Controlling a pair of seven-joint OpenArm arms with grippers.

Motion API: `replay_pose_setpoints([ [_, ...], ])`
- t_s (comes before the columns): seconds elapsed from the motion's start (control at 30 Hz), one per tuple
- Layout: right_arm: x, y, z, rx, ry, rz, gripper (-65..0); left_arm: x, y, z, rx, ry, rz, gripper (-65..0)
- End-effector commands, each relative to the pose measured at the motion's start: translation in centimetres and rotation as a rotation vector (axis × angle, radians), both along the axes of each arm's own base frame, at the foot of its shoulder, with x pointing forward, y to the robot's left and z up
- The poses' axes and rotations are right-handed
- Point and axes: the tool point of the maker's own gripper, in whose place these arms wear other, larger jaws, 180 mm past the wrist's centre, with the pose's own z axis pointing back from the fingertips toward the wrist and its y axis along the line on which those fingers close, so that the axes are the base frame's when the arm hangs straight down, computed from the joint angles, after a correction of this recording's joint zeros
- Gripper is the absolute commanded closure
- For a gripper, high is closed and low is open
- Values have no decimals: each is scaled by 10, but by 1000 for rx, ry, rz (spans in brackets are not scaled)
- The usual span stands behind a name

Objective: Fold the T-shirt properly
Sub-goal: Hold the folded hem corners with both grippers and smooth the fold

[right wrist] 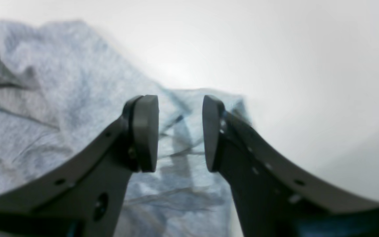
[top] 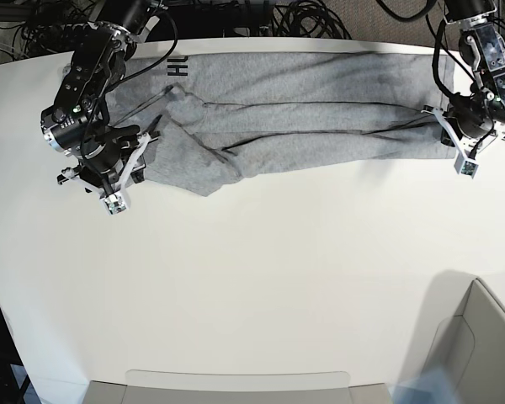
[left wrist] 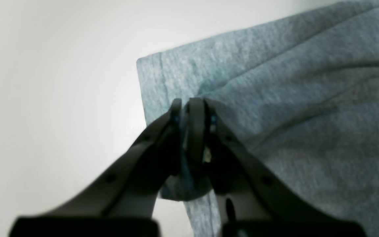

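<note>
Pinched between the left gripper (left wrist: pixel 192 108) fingers is the T-shirt (top: pixel 303 114) edge — jaws clamped tight. Right gripper (right wrist: pixel 180 131) hangs part open, gripping nothing — shirt lying crumpled on the white table (top: pixel 261 286).

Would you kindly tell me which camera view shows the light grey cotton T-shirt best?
The base view: the light grey cotton T-shirt lies there end to end, folded lengthwise into a long band. The left wrist view shows only a pinched corner; the right wrist view shows a blurred, rumpled end.

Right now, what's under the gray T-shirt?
Under the T-shirt only the white table shows around its edges. The cloth is bunched and folded over itself, so whatever lies beneath is hidden, along with most of its black lettering.
</note>
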Motion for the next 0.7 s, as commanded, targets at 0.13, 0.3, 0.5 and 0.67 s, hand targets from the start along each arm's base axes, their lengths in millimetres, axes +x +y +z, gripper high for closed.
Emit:
replay_pose_setpoints([
  [0.13, 7, -9, -4, 39, -5, -46, -229, 9, 6, 12, 19, -41, -3, 0],
  [0.3, 7, -11, -7, 46, 3, -52, -229, 8, 6, 11, 19, -40, -3, 0],
  [0.5, 6, -5, -31, 84, 75, -41, -229, 8, 6, 12, 20, -41, -2, 0],
  [0.67, 12, 6, -29, 109, 33, -16, -181, 8, 6, 12, 17, -42, -2, 0],
])
